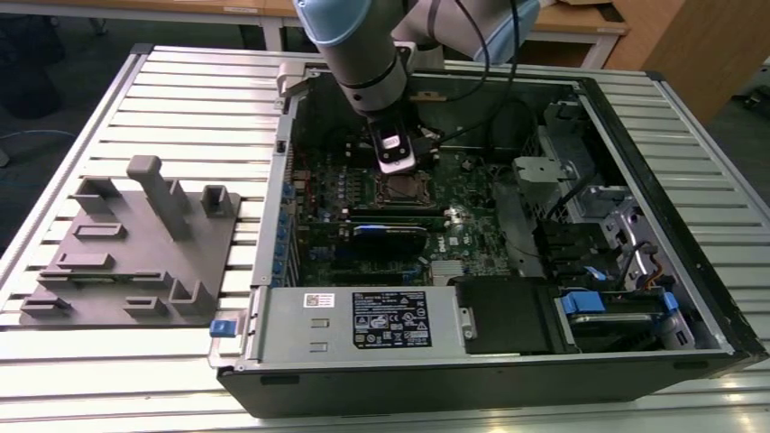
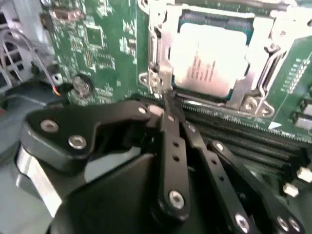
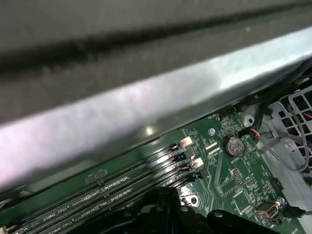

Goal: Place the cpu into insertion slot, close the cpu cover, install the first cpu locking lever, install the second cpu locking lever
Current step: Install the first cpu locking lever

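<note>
Jaws closed together at corner of cpu cover (image 2: 263,51), any hold hidden, cpu (image 2: 209,58) seated beneath

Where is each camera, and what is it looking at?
Exterior view: stands apart, high up, looking down into the open case; the arm shows.
Second wrist view: on the wrist, looking along the shut jaws at the cpu.
First wrist view: on the wrist, looking across the memory slots; the jaws' dark base shows.
Shared: both wrist views show the coin battery.
</note>
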Tool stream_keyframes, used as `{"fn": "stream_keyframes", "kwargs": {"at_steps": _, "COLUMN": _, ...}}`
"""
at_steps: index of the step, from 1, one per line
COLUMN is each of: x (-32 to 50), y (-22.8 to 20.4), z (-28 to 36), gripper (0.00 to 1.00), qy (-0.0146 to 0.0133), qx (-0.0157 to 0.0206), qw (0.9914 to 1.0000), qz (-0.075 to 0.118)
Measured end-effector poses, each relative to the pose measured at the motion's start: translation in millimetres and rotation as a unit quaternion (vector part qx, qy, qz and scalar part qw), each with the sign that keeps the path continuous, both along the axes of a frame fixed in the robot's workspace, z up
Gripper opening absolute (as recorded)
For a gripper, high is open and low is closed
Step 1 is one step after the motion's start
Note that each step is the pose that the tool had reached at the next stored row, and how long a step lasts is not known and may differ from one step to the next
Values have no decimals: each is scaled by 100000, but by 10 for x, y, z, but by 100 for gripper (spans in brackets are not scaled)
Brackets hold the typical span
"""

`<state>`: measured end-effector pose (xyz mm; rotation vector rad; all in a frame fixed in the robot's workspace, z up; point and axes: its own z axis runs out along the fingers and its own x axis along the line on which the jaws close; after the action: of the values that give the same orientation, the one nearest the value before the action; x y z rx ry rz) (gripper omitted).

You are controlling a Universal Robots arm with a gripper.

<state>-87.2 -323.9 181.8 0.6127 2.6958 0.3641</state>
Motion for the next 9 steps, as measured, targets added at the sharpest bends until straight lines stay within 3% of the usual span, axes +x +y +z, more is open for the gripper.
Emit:
{"fn": "stream_keyframes", "kwargs": {"at_steps": 3, "x": 0, "y": 1, "z": 26, "gripper": 11, "qy": -13, "qx": 27, "qw": 100000, "qz": -6}}
{"fn": "stream_keyframes", "kwargs": {"at_steps": 9, "x": 0, "y": 1, "z": 177, "gripper": 11, "qy": -5, "qx": 15, "qw": 100000, "qz": -6}}
